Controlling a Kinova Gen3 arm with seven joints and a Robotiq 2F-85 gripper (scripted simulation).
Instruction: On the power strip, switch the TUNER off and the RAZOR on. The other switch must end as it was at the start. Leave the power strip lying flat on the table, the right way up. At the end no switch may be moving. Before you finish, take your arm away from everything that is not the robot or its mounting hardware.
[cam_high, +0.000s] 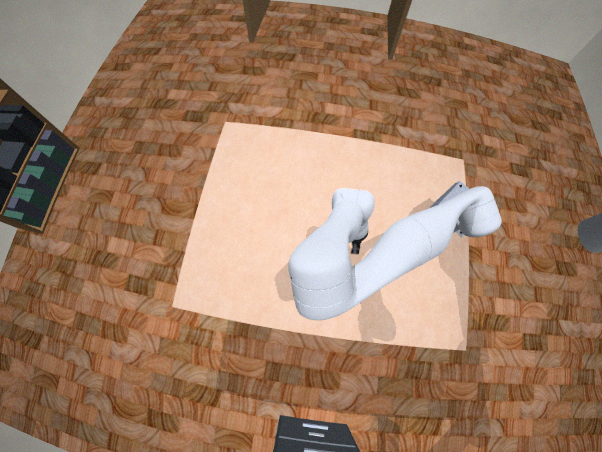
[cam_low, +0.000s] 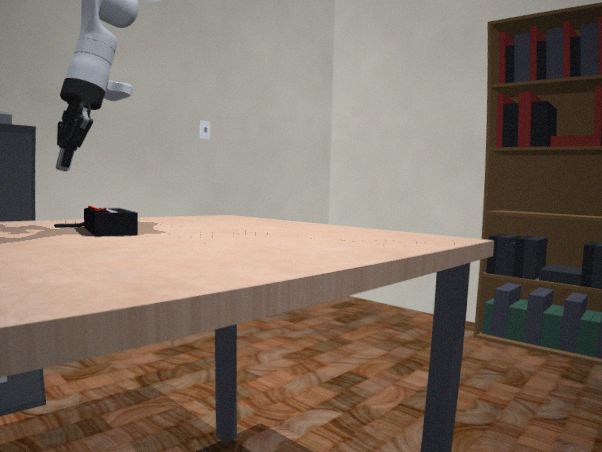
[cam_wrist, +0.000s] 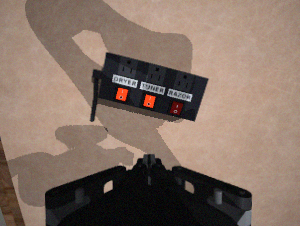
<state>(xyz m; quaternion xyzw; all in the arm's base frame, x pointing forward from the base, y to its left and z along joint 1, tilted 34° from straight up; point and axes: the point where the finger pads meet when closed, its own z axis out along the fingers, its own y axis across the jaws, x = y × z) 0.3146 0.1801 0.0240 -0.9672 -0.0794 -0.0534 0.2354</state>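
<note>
A black power strip (cam_wrist: 150, 93) lies flat on the table, right way up. It has three labelled switches. The DRYER switch (cam_wrist: 121, 94) and the TUNER switch (cam_wrist: 149, 101) glow bright orange. The RAZOR switch (cam_wrist: 176, 108) is dark red. My gripper (cam_wrist: 149, 161) is shut and empty, well above the strip and a little to its near side in the wrist view. In the side view the gripper (cam_low: 64, 162) hangs high over the strip (cam_low: 110, 221) at the far left of the table. In the overhead view the arm hides the strip; only the gripper (cam_high: 356, 246) peeks out.
A short black cord (cam_wrist: 94, 96) sticks out from the strip's left end. A bookshelf (cam_low: 542, 175) stands at the right of the room, a dark cabinet (cam_low: 15, 170) behind the table at the left. The arm's base (cam_high: 450, 200) is mounted at the table's right edge.
</note>
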